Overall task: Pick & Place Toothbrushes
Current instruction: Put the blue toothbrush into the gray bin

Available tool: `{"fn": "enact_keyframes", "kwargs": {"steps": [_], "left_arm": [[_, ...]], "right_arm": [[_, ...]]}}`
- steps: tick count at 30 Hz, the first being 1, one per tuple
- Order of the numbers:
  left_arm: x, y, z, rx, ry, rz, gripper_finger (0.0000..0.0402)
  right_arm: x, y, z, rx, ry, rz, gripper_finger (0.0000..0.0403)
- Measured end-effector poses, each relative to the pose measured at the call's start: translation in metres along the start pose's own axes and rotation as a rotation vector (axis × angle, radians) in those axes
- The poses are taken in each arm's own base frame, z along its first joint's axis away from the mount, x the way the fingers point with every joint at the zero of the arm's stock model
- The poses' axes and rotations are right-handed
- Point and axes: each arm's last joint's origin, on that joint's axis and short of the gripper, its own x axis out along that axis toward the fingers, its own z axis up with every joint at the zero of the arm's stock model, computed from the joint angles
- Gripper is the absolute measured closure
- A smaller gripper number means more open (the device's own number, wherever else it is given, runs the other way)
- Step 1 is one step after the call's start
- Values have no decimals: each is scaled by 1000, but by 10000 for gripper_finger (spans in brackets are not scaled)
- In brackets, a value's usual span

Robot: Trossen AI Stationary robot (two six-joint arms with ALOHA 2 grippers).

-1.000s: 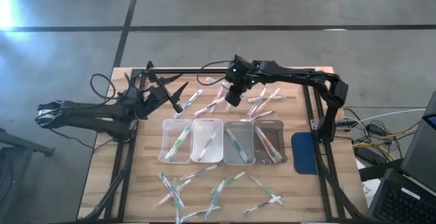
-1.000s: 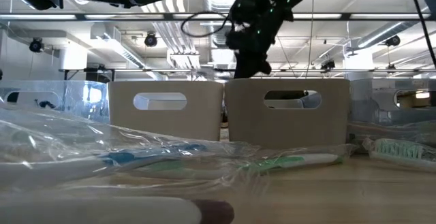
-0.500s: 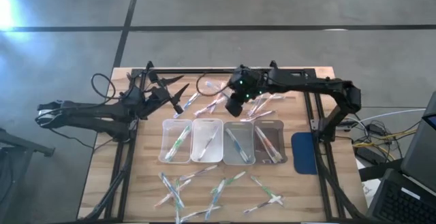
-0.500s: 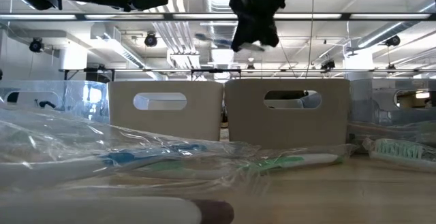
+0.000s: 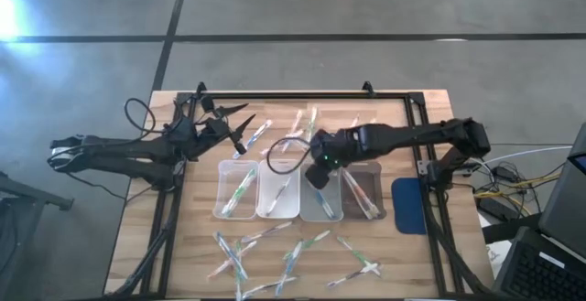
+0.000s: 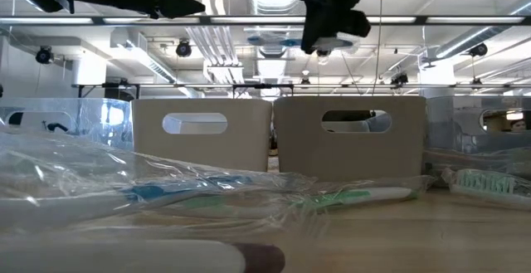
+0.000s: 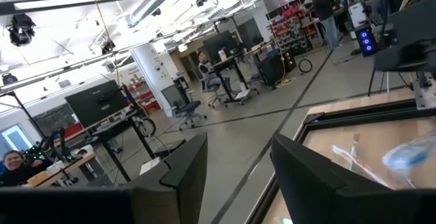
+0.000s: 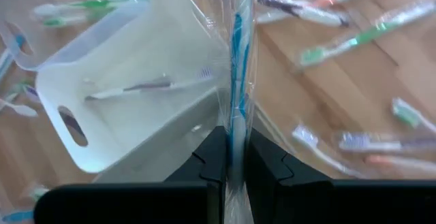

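The right gripper (image 5: 316,175) pinches a blue wrapped toothbrush (image 8: 236,81) over the third of four trays (image 5: 320,192) mid-desk. Each tray already holds a brush or two; many toothbrushes (image 5: 293,255) lie along the near and far edges. The left gripper (image 5: 240,125) waits, fingers spread, near the far-left corner.

The wooden table (image 5: 197,264) carried four trays (image 5: 298,190) in a row; wrapped toothbrushes (image 5: 291,252) lay scattered on both sides of the trays, a blue pad (image 5: 408,204) beside them.
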Motion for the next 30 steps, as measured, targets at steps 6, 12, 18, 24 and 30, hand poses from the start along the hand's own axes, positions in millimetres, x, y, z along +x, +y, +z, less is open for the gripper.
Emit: {"fn": "enact_keyframes", "kwargs": {"steps": [6,12,18,24,30], "left_arm": [[0,0,0,0,0,0,232],[0,0,0,0,0,0,232],[0,0,0,0,0,0,231],[0,0,0,0,0,0,232],[0,0,0,0,0,0,231]], "right_arm": [[-5,12,-22,54,28,-70,378],[-4,16,-37,137,45,-122,378],[8,16,-57,212,79,-164,378],[22,19,-77,218,88,-160,378],[34,21,-90,241,82,-128,378]]}}
